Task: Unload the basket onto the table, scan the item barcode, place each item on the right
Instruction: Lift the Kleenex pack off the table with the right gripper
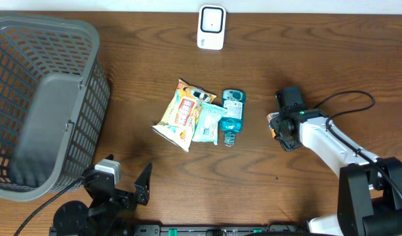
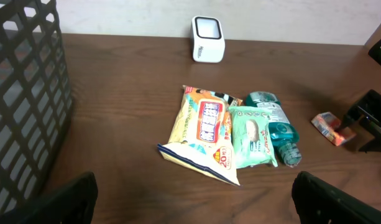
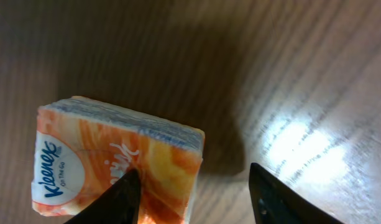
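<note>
Your right arm [image 1: 325, 141] is a white link between black joints, with a green light [image 1: 301, 112] and a looping black cable [image 1: 351, 97]; your left arm [image 1: 115, 196] is black, capped by a white block [image 1: 107, 168].

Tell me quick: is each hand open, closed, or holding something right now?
Left hand: open, empty.
Right hand: open, at the tissue pack, not gripping it.

The left arm sits folded low at the near left, and the left end effector [image 1: 127, 178] is level and faces forward with its jaws spread wide. The right arm stretches in from the near right corner with its wrist bent down. The right end effector [image 1: 284, 129] points downward, its 2 fingers [image 3: 125, 200] partly apart.
</note>
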